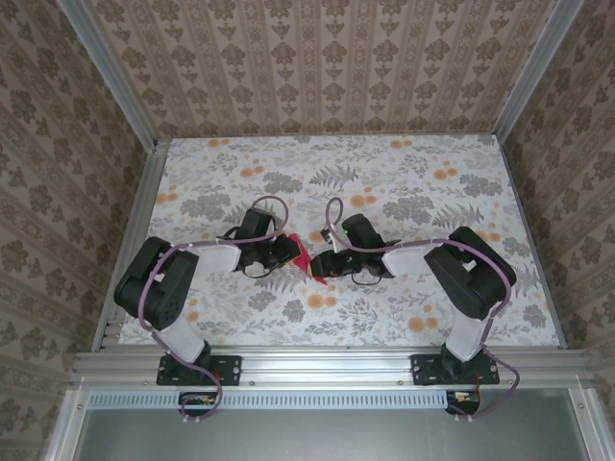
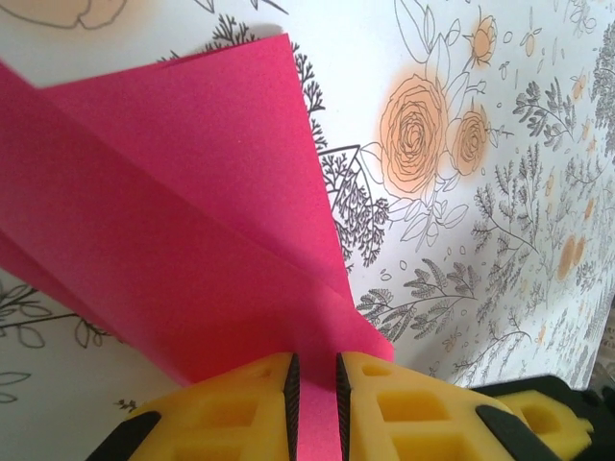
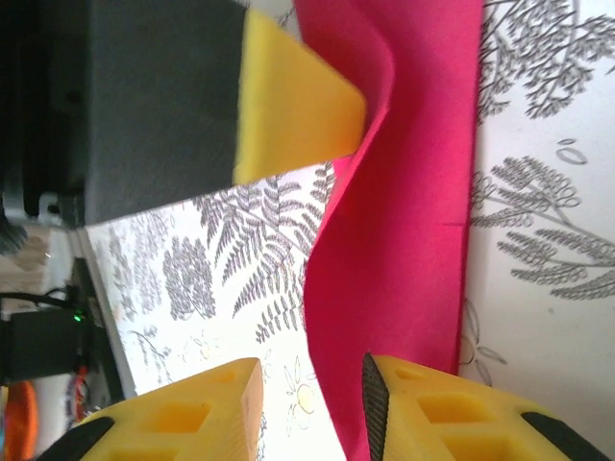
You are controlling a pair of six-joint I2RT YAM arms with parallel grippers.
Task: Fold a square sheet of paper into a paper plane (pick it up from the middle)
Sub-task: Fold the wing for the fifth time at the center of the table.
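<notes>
Left pincer (image 2: 314,370) clamped the folded magenta paper sheet (image 2: 192,211) midway between the surface (image 1: 404,173) side edges, right pincer (image 3: 312,370) stood released around it; step needed firm left hold, right closing square on crease.

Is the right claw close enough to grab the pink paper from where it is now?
Probably yes. The pink paper hangs right in the gap between the right claw's open fingers, and nothing sits between them and the paper. The left claw pinches the other end, so the paper should not slip away.

The paper sheet (image 2: 192,221) is matt and smooth, the yellow fingers (image 2: 231,413) moulded plastic
</notes>
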